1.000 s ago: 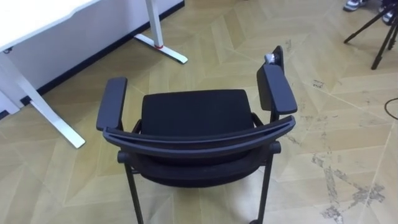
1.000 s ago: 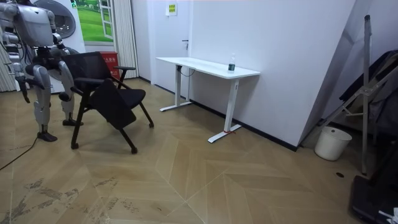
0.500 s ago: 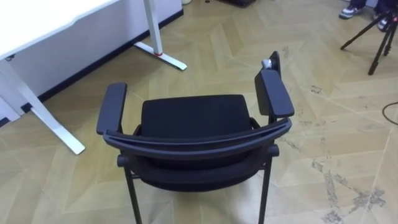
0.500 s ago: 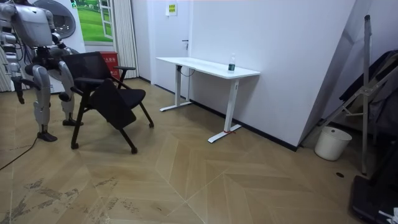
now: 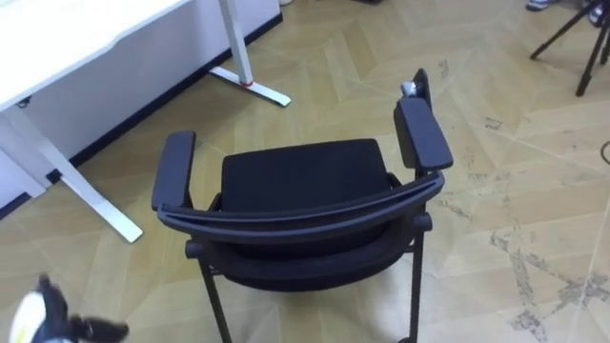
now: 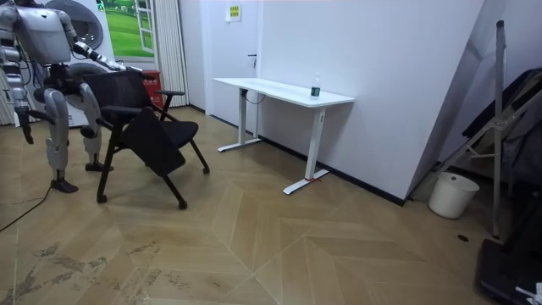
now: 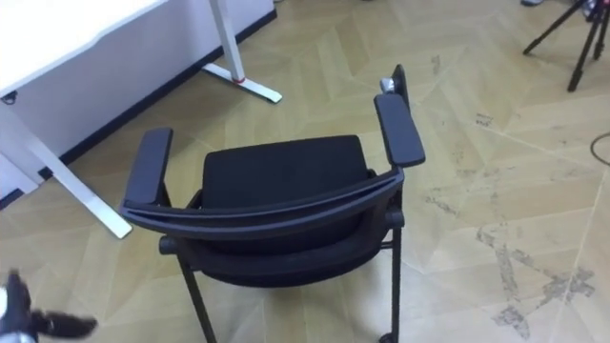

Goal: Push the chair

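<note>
Herringbone floor (image 5: pixel 515 124) underfoot, my left hand (image 5: pixel 43 319), fingers unreadable, sits left of the black armchair (image 5: pixel 300 181); pushing off-centre could swing it against the desk leg (image 5: pixel 105 211).

Both eye views: head-mounted, looking steeply down, close above the black armchair with thin metal legs (image 5: pixel 300 176), facing the white-topped bench with white legs (image 5: pixel 76 29). Room view: a few metres off, side-on, wide. All three views share both.

Office or test rm, prob lab-ish: white sit-stand desk (image 6: pixel 284 91) w/ bottle (image 6: pixel 316 86) by bare white wall (image 6: pixel 381 85), black office chair (image 6: pixel 144 127), scuffed herringbone wood floor (image 6: pixel 296 246), tripod (image 5: pixel 562 30) legs, white bucket (image 6: pixel 448 195) in corner.
</note>
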